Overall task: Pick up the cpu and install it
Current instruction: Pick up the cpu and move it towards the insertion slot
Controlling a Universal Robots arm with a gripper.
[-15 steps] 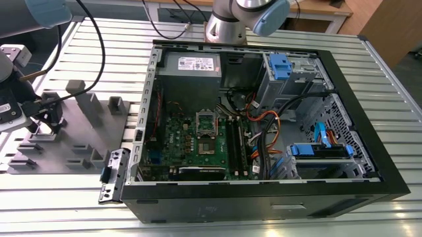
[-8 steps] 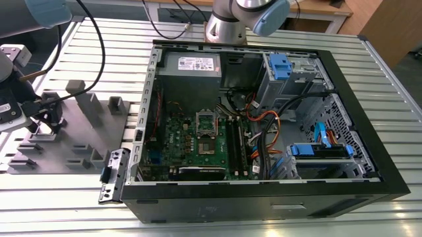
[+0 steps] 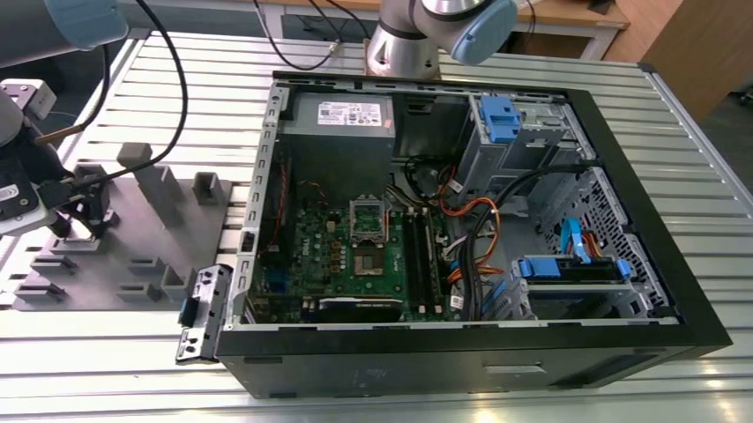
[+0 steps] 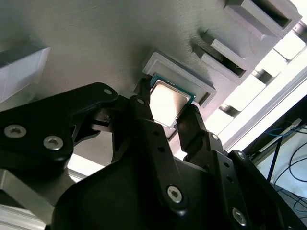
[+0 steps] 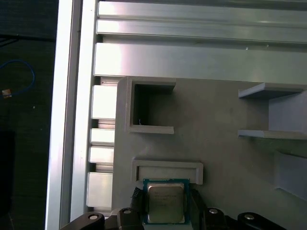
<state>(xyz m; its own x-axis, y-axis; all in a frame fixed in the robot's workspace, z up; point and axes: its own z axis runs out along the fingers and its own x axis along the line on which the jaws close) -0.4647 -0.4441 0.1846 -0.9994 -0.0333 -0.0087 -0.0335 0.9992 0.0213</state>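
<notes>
Cpu [image 4: 168, 101], a small flat square chip with a shiny silver-grey metal top and a thin green edge, lies in the second wrist view between the two black fingers [image 4: 144, 112] of the gripper [image 4: 166, 103]. The jaws are clamped on its two opposite edges, no wider apart than the chip itself. It sits just beside a raised grey frame [image 4: 180, 76] of the grey plastic tray [image 4: 96, 38]; whether it is lifted clear of the tray I cannot tell. In the first wrist view the cpu [image 5: 165, 203] has a finger against each side, close under the frame [image 5: 168, 167], and the tray [image 5: 216, 120] rests on a ribbed aluminium table [image 5: 192, 57]. In the exterior view the gripper [image 3: 80, 218] points straight down at the tray [image 3: 141, 242] on the exterior view's left, below the grey arm [image 3: 83, 16], well apart from the open black computer case [image 3: 471, 361] and its dark square socket [image 3: 369, 218].
</notes>
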